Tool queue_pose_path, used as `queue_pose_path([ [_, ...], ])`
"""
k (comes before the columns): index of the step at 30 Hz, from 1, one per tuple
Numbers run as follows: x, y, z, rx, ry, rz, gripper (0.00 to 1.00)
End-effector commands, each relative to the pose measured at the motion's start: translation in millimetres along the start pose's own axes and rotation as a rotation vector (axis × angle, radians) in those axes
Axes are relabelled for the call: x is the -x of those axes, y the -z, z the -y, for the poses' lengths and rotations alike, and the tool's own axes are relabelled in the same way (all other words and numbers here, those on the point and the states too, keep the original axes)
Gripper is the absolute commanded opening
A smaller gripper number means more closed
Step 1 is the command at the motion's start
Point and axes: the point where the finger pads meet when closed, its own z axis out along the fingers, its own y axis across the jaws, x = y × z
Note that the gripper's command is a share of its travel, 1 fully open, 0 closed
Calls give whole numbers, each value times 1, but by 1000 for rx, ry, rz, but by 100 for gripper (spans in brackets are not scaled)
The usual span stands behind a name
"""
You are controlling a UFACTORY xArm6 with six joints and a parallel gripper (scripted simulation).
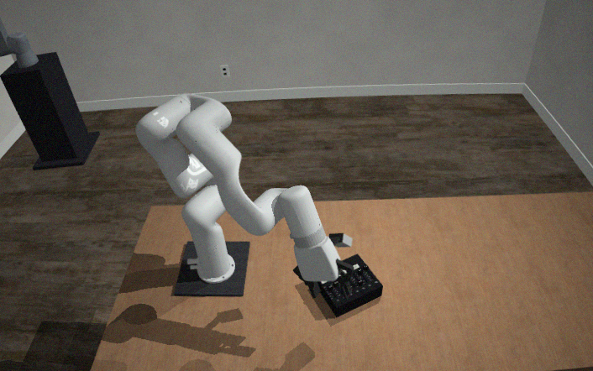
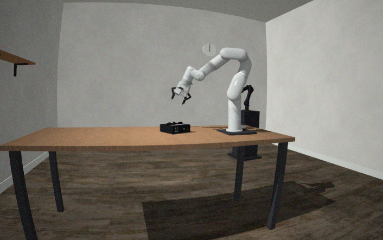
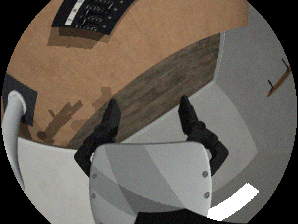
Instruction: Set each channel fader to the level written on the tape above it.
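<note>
The black lighting desk [image 1: 355, 284] [image 2: 175, 128] stands on its feet on the wooden table [image 1: 459, 262] [image 2: 99, 137] [image 3: 186, 23], near the robot's base. Its faders and tape labels are too small to read in any view. My gripper [image 1: 328, 278] [image 2: 180, 96] [image 3: 148, 104] is open and empty. In the exterior view it hangs high above the desk, tilted. In the top view it overlaps the desk's far-left part and hides some of it. In the wrist view the desk lies far off at the upper left.
The arm's dark base plate [image 1: 212, 269] [image 2: 236, 131] lies on the table left of the desk. A black pedestal [image 1: 44, 109] [image 2: 250, 118] stands on the floor behind the table. The table's far edge shows in the wrist view just beyond the fingers.
</note>
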Motion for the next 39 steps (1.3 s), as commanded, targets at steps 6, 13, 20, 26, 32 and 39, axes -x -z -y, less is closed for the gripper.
queue_pose_path([
  [6,-93,-1,0,-228,221,-166,100],
  [13,-137,7,10,-316,331,-237,100],
  [20,-173,17,21,-386,423,-297,100],
  [26,-173,17,21,-387,424,-297,100],
  [32,-173,17,21,-387,424,-297,100],
  [39,-173,17,21,-387,424,-297,100],
])
